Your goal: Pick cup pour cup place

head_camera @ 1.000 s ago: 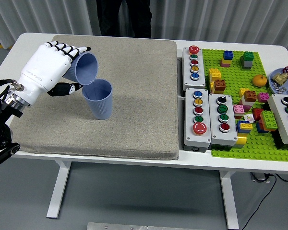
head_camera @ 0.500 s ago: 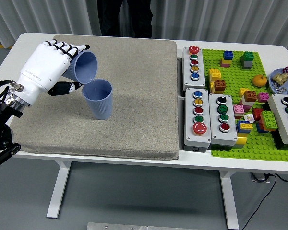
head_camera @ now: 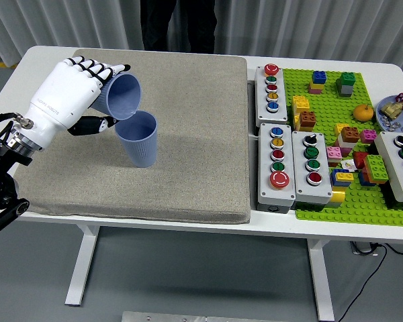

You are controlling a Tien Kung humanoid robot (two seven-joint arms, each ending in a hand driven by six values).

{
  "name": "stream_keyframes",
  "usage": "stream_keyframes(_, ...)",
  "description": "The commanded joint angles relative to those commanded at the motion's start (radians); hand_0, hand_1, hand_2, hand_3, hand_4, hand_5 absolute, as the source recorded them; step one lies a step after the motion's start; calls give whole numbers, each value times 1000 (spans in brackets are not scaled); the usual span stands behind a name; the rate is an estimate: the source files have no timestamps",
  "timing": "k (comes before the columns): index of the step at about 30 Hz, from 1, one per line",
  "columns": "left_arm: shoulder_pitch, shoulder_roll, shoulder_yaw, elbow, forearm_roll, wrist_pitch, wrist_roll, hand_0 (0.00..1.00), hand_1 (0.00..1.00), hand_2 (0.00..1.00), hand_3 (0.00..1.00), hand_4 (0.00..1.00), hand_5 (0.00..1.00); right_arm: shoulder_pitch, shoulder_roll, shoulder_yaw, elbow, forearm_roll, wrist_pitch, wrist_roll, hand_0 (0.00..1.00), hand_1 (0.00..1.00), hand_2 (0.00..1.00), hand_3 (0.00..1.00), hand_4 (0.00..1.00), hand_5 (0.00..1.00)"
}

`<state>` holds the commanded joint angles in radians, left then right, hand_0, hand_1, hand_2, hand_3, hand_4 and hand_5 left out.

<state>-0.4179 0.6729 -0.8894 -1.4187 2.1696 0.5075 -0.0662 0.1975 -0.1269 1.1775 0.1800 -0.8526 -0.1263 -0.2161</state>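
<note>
My left hand (head_camera: 87, 90), white with black fingertips, is shut on a blue cup (head_camera: 123, 96). The cup is tipped on its side with its mouth facing right and down, over a second blue cup (head_camera: 137, 138). That second cup stands upright on the grey mat (head_camera: 188, 134), its rim just under the tilted cup's lip. My thumb (head_camera: 93, 125) lies below the held cup, to the left of the standing one. My right hand is out of view.
Grey button boxes (head_camera: 277, 157) stand right of the mat. A green baseplate (head_camera: 336, 94) with bricks and an orange (head_camera: 364, 113) lies at the right. A person (head_camera: 178, 23) in dark clothes stands at the far side.
The held cup has shifted slightly right and tipped a little further down toward the standing cup. The standing cup has not moved.
</note>
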Motion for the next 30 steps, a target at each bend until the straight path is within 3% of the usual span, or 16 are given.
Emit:
stream_keyframes(8,30,-40,-82,19,-309,-51,-81,427,519,660,663,521,2,-2,1,1,0,-5,1,-2,743,714,733,649,218,424)
stream_keyframes(19,78,-100,-183,74,-770,-203,-142,430,519,653,660,510,2,-15,6,4,0,-23,4,-6,743,713,732,648,218,424)
stream_keyframes(22,90,-127,-203,98,-894,-257,-157,430,519,653,660,510,2,-16,6,5,0,-28,4,-6,743,713,732,648,218,424)
stream_keyframes(23,98,-147,-218,116,-939,-277,-165,434,520,653,659,509,2,-15,6,5,0,-29,5,-6,742,713,732,648,218,423)
stream_keyframes(26,109,-178,-234,151,-1063,-284,-183,434,520,653,659,509,2,-15,7,5,0,-28,4,-6,742,713,732,648,218,423)
stream_keyframes(30,122,-227,-247,207,-1232,-242,-243,453,524,640,641,509,2,-12,9,5,0,-26,4,-6,743,713,733,647,218,423)
